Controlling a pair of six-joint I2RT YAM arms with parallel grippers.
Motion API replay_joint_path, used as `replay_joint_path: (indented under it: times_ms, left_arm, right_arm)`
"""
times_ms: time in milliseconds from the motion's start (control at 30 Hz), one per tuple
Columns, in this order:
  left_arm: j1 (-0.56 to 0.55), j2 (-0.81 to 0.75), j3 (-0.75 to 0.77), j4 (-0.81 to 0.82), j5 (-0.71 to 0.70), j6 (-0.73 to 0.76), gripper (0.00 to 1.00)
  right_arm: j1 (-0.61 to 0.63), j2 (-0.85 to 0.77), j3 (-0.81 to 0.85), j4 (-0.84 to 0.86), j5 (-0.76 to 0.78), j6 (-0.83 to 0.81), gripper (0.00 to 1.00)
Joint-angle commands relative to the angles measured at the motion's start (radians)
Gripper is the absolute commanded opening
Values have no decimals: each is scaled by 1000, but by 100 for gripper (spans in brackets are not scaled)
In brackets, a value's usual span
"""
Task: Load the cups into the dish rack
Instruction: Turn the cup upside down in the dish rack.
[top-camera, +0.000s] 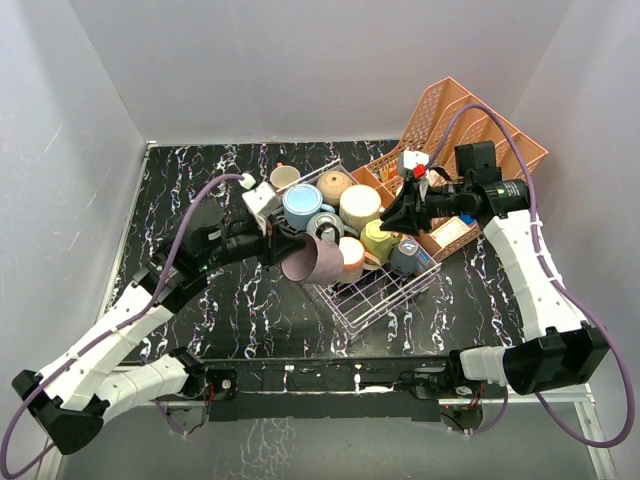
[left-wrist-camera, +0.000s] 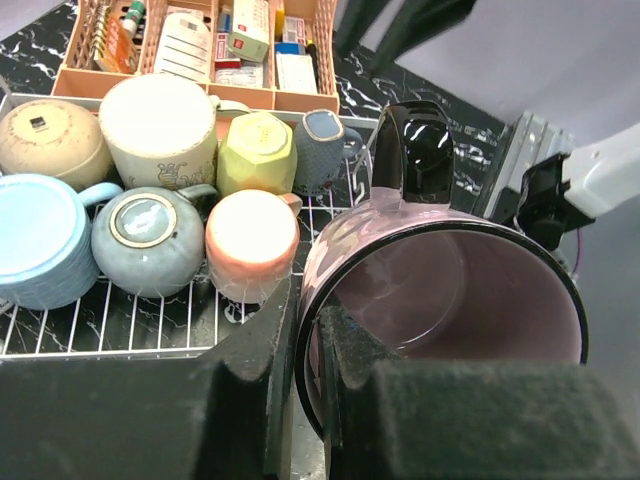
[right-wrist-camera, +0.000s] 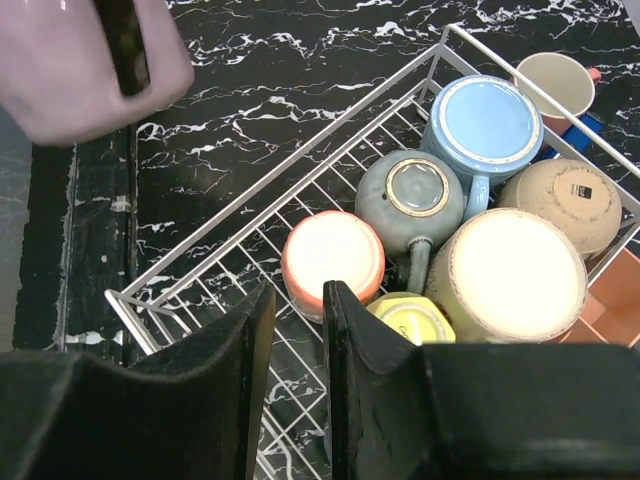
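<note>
Left gripper (top-camera: 287, 248) clamped on mauve mug (top-camera: 318, 260) rim, mug sideways at dish rack (top-camera: 385, 300) near-left edge. Risk: it clips the wire wall (thin pinch, could slip). Right gripper (top-camera: 388, 220) barely parted, empty.

Black marbled table (top-camera: 200, 170), dish rack (top-camera: 385, 300), organiser (top-camera: 450, 110) (salmon)

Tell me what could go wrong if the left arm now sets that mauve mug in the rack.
1. The left gripper pinches the mauve mug by its wall only, one finger inside, so the glazed mug could slip or swing.
2. The dish rack is crowded, and lowering the mug may knock the pink mug beside the free end.
3. The right gripper hovers over the rack, so the arms might collide.
</note>
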Motion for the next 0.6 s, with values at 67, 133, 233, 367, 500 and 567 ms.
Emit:
replay_joint_path:
  times_ms: [67,133,233,367,500,567]
  left_arm:
    - [-98,-19,65,40,-87,255,0]
    - [-104,-27,56,64,-69,339,0]
    - [-106,-27,49,89,-43,480,0]
    - [-105,-15,59,57,-27,694,0]
    - [-105,-22,55,48,-13,849,0]
    - [-106,-19,49,68,-12,839,0]
  right_arm:
    - [-15,-60,22,93,-26,141,30]
    - [-32,-69,15,112,-59,188,30]
    - [-46,-95,-6,135,-95,235,30]
    - [-54,-158,-105,241,-148,315,32]
    - [-54,-164,-131,252,-224,322,33]
    - [-54,-164,-132,219,-257,241,40]
